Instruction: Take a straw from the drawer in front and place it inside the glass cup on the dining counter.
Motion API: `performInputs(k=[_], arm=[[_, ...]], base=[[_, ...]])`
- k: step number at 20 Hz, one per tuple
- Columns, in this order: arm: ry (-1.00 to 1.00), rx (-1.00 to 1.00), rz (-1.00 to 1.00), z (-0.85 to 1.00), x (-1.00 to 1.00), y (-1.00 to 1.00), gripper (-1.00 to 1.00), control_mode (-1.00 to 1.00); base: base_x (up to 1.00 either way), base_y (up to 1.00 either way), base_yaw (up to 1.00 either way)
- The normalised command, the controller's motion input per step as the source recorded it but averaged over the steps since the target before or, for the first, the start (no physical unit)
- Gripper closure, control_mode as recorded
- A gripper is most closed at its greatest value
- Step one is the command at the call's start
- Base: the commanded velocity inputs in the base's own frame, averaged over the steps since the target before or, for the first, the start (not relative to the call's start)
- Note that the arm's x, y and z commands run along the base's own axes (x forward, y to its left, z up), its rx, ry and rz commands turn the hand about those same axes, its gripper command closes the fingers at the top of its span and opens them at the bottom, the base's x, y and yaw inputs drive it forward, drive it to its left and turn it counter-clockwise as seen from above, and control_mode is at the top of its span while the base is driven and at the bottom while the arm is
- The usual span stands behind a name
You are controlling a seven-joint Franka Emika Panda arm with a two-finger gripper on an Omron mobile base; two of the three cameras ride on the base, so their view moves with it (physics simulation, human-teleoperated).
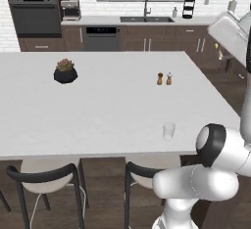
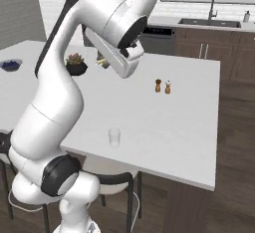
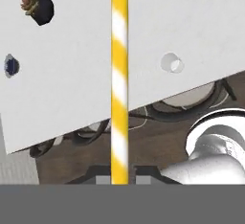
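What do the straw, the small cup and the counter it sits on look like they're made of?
The straw looks like matte paper, going by its yellow and white spiral stripes, though plastic is possible. The glass cup looks like clear glass: the counter shows through its plain sides. The dining counter has a smooth, plain white top, perhaps stone or laminate; the look leaves that open.

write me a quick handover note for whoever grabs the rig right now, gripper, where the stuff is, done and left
Gripper: shut on the straw, a yellow and white striped stick running straight up between the fingertips in the hand view, held high above the dining counter.
Glass cup: upright and empty near the counter's front edge, off to one side of the straw in the hand view.
Also on the counter: potted plant, two shakers, small blue bowl.
Done: straw is picked up and carried over to the counter.
Left: line the straw up over the cup, lower it in, release.
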Motion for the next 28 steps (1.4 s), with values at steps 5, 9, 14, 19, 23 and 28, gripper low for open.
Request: performInputs(k=[5, 9, 14, 19, 23, 28], arm=[[0.28, 0.65, -0.26, 0.14, -0.07, 0.16, 1.00, -1.00], [0.43, 0.58, -0.37, 0.01, -0.31, 0.45, 1.00, -1.00], [0.48, 0.43, -0.34, -0.50, -0.21, 0.32, 1.00, -1.00], [0.25, 0.25, -0.11, -0.93, 0.02, 0.05, 1.00, -1.00], [0.18, 0.29, 0.06, -0.58, 0.57, -0.02, 1.00, -1.00], [0.29, 0.29, 0.15, -0.40, 0.93, -0.07, 1.00, -1.00]], base=[[0.00, 0.00, 0.00], [0.00, 0.00, 0.00], [0.00, 0.00, 0.00], [0.00, 0.00, 0.00], [0.00, 0.00, 0.00], [0.00, 0.00, 0.00]])
